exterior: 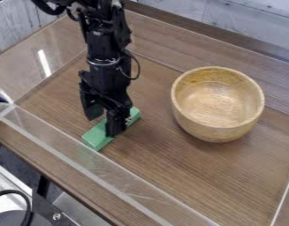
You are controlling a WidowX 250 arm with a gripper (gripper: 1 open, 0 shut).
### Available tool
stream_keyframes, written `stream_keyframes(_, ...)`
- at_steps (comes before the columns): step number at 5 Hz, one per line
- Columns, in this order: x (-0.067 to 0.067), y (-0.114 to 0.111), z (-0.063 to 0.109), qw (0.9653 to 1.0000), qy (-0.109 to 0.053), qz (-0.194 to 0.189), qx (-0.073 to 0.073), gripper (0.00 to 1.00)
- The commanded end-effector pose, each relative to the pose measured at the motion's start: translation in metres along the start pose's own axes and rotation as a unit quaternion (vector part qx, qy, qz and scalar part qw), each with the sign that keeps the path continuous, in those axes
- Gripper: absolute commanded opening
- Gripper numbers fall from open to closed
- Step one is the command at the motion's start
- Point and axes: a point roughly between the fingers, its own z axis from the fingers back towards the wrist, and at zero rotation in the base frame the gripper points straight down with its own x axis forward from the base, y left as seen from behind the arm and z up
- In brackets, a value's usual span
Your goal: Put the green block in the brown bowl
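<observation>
The hand [101,108] of the dark robot arm [102,42] is spread, its fingertips apart, and it hangs low over the green block [99,140]. Seen from the camera, it covers part of the block's far half (the near end shows plainly, a flat bright green). Whether the fingertips touch the block, I cannot tell.

The block lies flat on the brown tabletop [171,180], outside the bowl, set at a slant in the picture: one end points toward the lower left, the other toward the upper right.

The brown bowl [216,104] stands upright on the same tabletop, to the right of the block in the picture and well apart from it. It is round and deep, pale tan inside (with a thick rim, far wider than the block), and nothing shows inside it.

A clear strip [97,175] runs along the near edge of the tabletop, and a black cable [25,201] curves in the lower left corner.
</observation>
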Motion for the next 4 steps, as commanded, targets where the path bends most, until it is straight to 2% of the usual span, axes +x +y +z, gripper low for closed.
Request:
stream_keyframes(1, 0.0067, 0.0011, 0.0051, 0.9998, -0.017, -0.005, 0.008, 1.00)
stream_keyframes(2, 0.0076, -0.0004, 0.0026, 0.9998, -0.018, -0.006, 0.005, 1.00)
stream_keyframes(3, 0.0087, -0.0010, 0.0005, 0.9998, -0.019, -0.006, 0.003, 0.00)
stream_keyframes(4, 0.0091, -0.0029, 0.0036, 0.9997, -0.024, -0.008, -0.001, 0.00)
